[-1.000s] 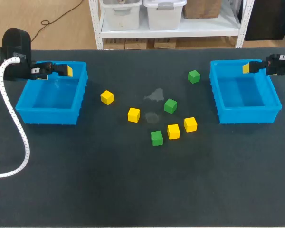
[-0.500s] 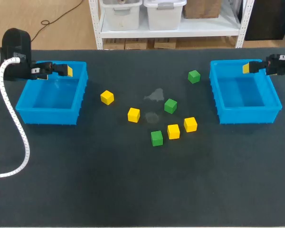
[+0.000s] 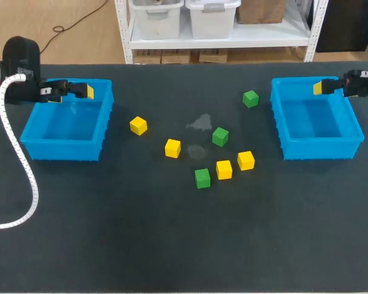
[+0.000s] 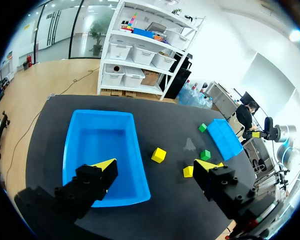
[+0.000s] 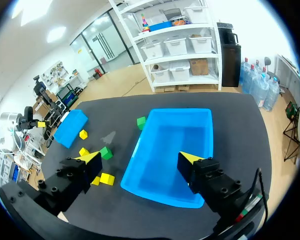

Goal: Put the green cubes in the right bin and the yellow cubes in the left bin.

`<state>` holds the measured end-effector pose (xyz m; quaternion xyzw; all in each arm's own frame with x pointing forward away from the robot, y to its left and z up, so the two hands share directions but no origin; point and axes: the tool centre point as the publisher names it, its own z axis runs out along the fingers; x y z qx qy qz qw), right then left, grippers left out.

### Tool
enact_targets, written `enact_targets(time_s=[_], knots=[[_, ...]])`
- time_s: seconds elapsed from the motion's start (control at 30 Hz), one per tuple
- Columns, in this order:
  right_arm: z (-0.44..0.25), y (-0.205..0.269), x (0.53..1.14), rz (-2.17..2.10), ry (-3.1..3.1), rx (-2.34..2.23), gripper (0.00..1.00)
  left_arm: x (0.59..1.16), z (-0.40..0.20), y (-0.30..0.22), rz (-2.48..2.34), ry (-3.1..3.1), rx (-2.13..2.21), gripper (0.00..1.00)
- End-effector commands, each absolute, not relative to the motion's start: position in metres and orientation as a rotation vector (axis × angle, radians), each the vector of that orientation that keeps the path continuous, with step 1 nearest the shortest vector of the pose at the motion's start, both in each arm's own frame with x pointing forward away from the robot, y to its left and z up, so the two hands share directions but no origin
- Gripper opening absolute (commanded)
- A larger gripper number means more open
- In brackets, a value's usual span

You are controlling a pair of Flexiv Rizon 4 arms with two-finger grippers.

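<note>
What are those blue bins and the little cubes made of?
The left bin and right bin look like moulded plastic: smooth walls with a faint sheen. The yellow cubes and green cubes look matte and solid, painted wood or plastic; cannot tell which.

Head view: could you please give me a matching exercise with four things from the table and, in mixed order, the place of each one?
Things
1. left bin
2. rightmost green cube
3. leftmost yellow cube
4. right gripper

Places
A. above the far part of the right bin
B. on the table, just beside the right bin
C. at the table's left side, with no cube in it
D. on the table, nearest the left bin

Pairs: 1-C, 2-B, 3-D, 4-A
</note>
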<state>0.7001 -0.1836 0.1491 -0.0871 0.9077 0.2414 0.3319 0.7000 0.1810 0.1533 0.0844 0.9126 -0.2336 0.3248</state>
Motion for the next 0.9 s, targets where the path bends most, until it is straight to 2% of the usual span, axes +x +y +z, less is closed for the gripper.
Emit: enact_targets(time_s=[0.03,0.53,0.9], knots=[[0.149,-0.184,0.7,0.633,2.372,-0.23,1.0,0.7,0.151,0.183,-0.627,2.382,0.227,1.0],[0.17,-0.179,0.701,0.58,2.217,-0.343,1.0,0.7,0.151,0.183,-0.627,2.382,0.227,1.0],[0.2,-0.146,0.708,0.581,2.266,-0.44,1.0,0.7,0.151,0.183,-0.627,2.382,0.227,1.0]])
